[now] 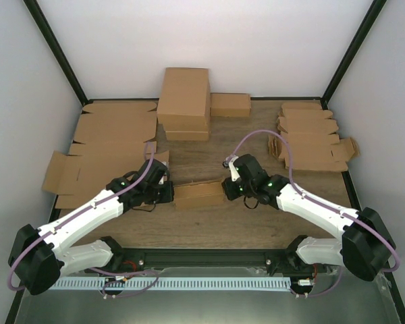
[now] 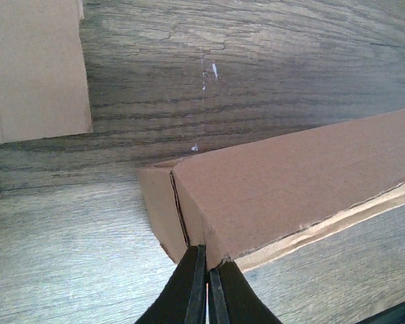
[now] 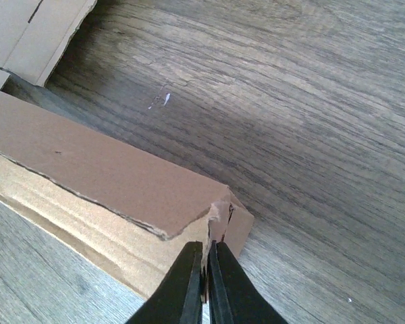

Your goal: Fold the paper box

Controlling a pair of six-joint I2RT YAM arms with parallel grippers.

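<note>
Toward the middle of the bench's near edge, the paper box (image 1: 199, 194) is held part-formed: its right end flap is pinched by the right gripper (image 3: 206, 247), while the left gripper (image 2: 204, 251) is pressed together at its left corner. Tucking the end flaps is judged next.

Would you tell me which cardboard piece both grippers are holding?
The small box at centre front, pinched at both ends; the stacked boxes and flat blanks lie apart.

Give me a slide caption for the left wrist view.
Left gripper pinched shut on the near corner of the partly folded paper box, which is held above the wooden table.
</note>
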